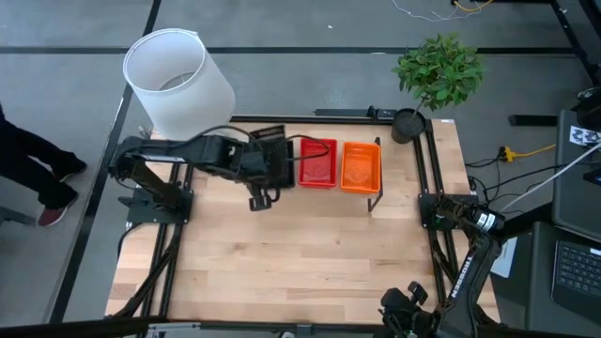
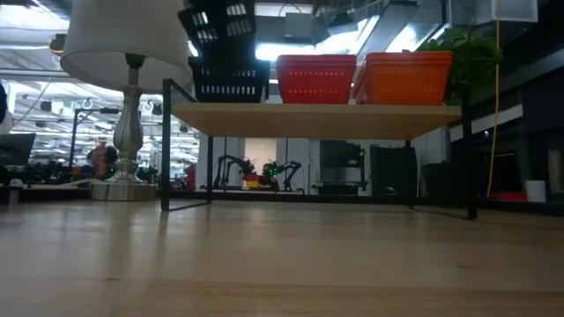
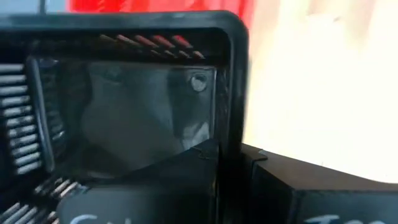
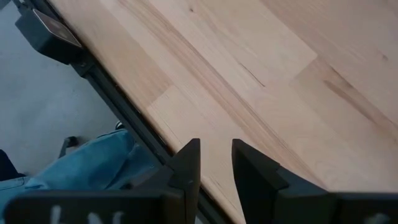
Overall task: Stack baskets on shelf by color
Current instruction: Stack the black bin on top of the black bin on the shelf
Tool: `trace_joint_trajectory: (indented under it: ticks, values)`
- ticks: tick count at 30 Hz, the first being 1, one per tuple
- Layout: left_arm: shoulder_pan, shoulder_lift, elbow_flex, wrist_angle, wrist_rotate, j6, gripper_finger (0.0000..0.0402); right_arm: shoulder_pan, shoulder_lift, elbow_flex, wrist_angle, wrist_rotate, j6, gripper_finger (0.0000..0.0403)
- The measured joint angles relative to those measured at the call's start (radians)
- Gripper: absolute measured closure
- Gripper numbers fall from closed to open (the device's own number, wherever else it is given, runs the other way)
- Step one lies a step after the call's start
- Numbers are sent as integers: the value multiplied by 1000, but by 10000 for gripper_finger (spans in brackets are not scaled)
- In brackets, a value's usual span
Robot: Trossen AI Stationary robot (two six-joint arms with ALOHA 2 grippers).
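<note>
While the left pincer (image 1: 274, 158) was clamped shut on the rim of a black basket (image 2: 220, 29), that basket hung tilted just above the black stack (image 2: 231, 88) at the left end of the shelf (image 2: 317, 117). The red baskets (image 1: 317, 161) sat in the middle of the shelf and the orange baskets (image 1: 361, 166) at its right end, the two piles just beside each other. Judging by the tilt in the low view, the step in hand was nesting the held basket into the black pile, and doing it well called for levelling it first, so its corners lined up with the one below. It then needed a straight descent, keeping clear of the red wall next door, and a release only once it had seated. The right pincer (image 4: 216, 163) waited with its fingers slightly apart and nothing between them, over the table (image 1: 300, 253) near its front edge, well apart from the shelf.
</note>
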Motion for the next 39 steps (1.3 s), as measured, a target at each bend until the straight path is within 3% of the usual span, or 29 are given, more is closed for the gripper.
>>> trace_joint_trajectory:
  ticks: [4, 15, 27, 39]
  values:
    - [0, 0, -42, 62, 64, 4, 401, 0, 0, 0, -1, -2, -2, 312]
    - [21, 0, -91, 88, 91, 3, 398, 0, 0, 0, -3, -6, -4, 312]
    - [63, 0, -92, 97, 89, 3, 310, 0, 0, 0, -3, -7, -4, 312]
    - [-40, -3, 84, 92, 77, 0, 294, 0, 0, 0, 0, -8, -4, 312]
